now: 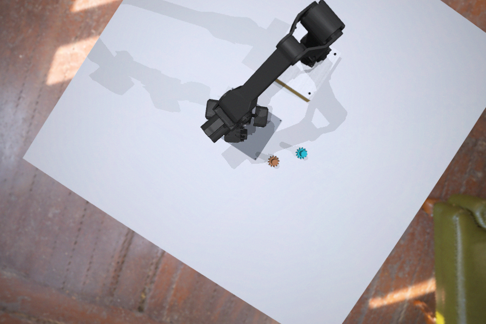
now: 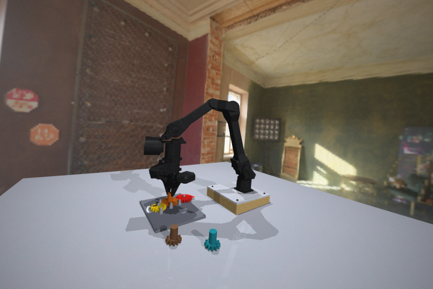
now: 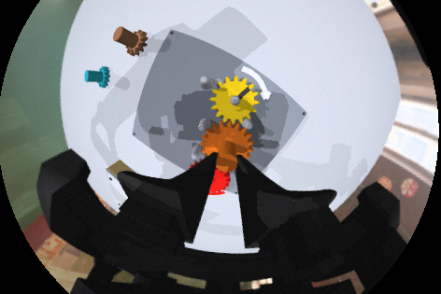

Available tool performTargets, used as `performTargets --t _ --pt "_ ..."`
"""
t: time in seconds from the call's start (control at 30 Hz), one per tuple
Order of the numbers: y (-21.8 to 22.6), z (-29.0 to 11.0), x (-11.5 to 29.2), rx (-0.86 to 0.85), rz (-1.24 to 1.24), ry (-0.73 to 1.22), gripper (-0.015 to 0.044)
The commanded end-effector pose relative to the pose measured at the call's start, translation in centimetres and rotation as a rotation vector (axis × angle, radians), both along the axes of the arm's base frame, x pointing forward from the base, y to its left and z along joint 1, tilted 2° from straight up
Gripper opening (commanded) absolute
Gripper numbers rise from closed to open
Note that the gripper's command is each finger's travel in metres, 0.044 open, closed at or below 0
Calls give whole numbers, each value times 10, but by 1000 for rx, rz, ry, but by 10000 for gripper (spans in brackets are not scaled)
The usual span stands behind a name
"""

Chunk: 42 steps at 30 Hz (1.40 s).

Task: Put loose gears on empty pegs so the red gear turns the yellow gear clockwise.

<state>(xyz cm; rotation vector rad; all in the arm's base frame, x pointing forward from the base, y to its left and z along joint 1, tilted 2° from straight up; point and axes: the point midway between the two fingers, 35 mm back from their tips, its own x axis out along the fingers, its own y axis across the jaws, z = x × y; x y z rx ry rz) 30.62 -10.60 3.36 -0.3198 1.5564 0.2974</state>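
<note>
My gripper [image 2: 170, 194] [image 3: 227, 157] points down over the grey board [image 1: 266, 137] [image 2: 181, 218] [image 3: 156, 80], shut on the stem of the orange gear [image 2: 169, 202] [image 3: 224, 137]. The orange gear is low among the pegs, between the red gear [image 2: 185, 198] [image 3: 219, 186] and the yellow gear [image 2: 158, 207] [image 3: 229, 108]; whether it sits flat or meshes is unclear. Bare pegs show, such as one peg [image 3: 208, 84] beside the yellow gear and another [image 3: 205, 124] beside the orange one. In the top view the arm hides the gears on the board.
A brown gear [image 1: 273, 161] [image 2: 173, 239] [image 3: 136, 42] stands upright off the board's near corner. A teal gear [image 1: 301, 153] [image 2: 212, 244] [image 3: 104, 77] stands farther out. The arm's base plate [image 1: 298, 84] [image 2: 224, 191] is on the other side of the board from the yellow gear.
</note>
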Motion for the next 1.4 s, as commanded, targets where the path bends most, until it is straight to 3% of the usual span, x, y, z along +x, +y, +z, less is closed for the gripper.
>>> performTargets --t 0.0,0.07,0.53,0.57,0.7,0.93,1.37 --pt "0 2 0 -1 -39 -1 105" --pt "0 4 -1 -1 -63 -1 140" --pt "1 49 0 -1 -67 -2 140" --pt "1 44 -1 1 -61 3 166" --pt "3 89 -4 1 -61 3 271" --pt "3 92 -5 1 -61 3 440" --pt "3 92 -5 1 -61 3 440"
